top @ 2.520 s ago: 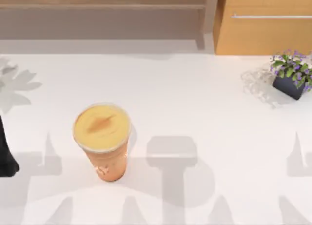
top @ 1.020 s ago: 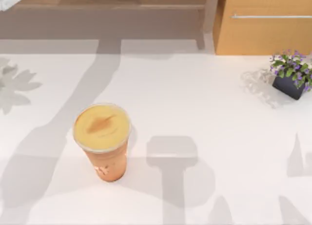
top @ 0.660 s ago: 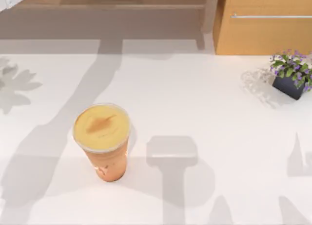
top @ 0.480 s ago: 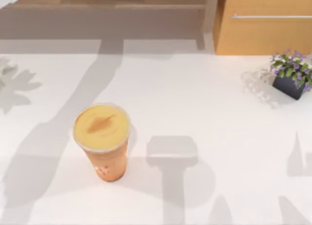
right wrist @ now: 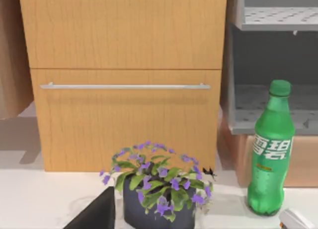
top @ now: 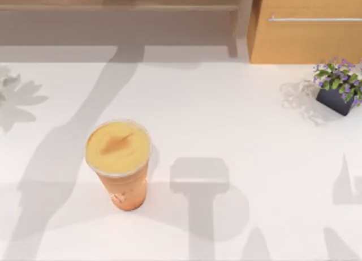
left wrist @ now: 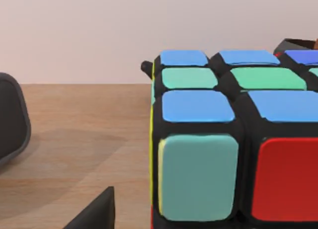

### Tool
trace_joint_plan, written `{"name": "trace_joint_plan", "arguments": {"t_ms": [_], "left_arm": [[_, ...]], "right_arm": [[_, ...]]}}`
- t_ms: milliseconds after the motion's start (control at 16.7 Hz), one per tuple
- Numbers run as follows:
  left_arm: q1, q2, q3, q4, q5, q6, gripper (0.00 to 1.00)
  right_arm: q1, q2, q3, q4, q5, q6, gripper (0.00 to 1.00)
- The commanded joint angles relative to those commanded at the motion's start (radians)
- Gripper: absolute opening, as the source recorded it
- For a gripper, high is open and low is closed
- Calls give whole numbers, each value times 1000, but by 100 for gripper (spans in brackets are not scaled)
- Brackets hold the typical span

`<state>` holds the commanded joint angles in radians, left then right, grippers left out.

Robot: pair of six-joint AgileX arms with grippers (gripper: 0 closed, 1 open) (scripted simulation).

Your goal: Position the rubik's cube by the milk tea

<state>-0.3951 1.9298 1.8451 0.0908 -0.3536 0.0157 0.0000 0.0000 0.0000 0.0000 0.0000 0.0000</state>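
Milk tea (top: 118, 163) stands upright on the white table (top: 237, 125), left of centre, lid on, orange-tan drink up to the lid.

Rubik's cube (left wrist: 233, 139) sits on a wood surface, close in front of my left wrist cam. Judging by that, L arm is reaching for the pick-up; cube not yet by the cup.

L gripper: dark finger (left wrist: 94, 214) beside the cube, opening and hold cannot tell.

R wrist cam faces flower pot (right wrist: 156, 196), green soda bottle (right wrist: 269, 149) and cabinet (right wrist: 124, 80). R arm idle; fingers cannot tell.
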Motion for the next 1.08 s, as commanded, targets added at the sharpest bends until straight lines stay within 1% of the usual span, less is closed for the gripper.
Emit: {"name": "trace_joint_plan", "arguments": {"t_ms": [240,1020,1080], "left_arm": [[1,7,8,-2,1,0,100],[1,7,8,-2,1,0,2],[1,7,8,-2,1,0,0]], "right_arm": [[0,0,0,0,0,0,100],[0,0,0,0,0,0,100],[0,0,0,0,0,0,100]]}}
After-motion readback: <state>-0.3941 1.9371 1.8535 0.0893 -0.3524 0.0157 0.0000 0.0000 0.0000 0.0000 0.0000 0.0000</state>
